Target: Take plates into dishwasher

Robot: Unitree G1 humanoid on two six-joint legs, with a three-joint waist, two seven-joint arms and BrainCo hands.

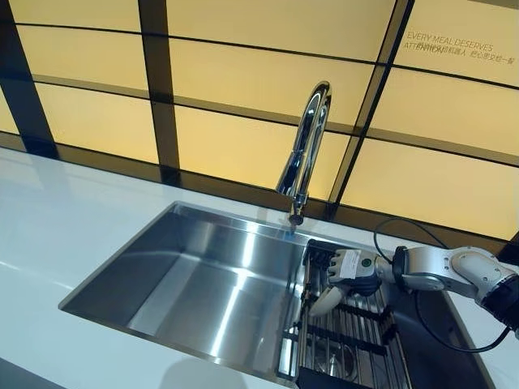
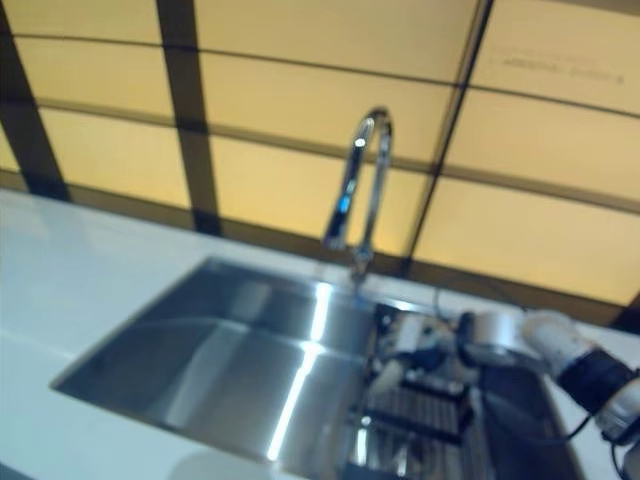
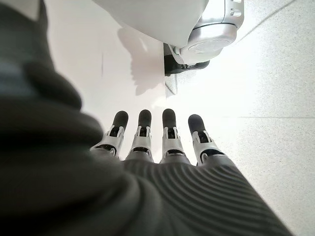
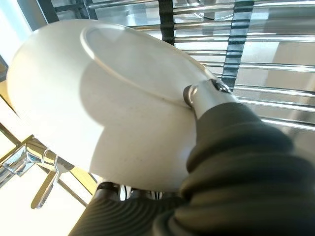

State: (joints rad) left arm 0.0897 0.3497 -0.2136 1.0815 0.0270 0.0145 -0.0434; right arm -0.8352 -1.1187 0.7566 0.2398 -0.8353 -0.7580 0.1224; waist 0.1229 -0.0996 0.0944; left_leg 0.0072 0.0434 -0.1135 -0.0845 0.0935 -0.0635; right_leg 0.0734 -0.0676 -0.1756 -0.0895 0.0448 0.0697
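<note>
A white plate [image 4: 98, 98] fills the right wrist view, bottom side towards the camera, with the thumb of my right hand [image 4: 211, 105] pressed on its rim. In the left eye view my right hand [image 1: 354, 270] hovers over the far end of a black and steel dish rack [image 1: 357, 332]. The plate [image 1: 323, 301] shows edge-on below it, tilted just above the rack's bars. My left hand [image 3: 162, 147] appears only in its own wrist view, fingers straight and pointing at the pale floor, holding nothing. No dishwasher is in view.
The rack lies across the right part of a steel sink [image 1: 203, 284] set in a white counter [image 1: 57, 219]. A tall chrome tap [image 1: 306, 146] arches over the sink's far edge, close to my right hand. Yellow panels with dark frames stand behind.
</note>
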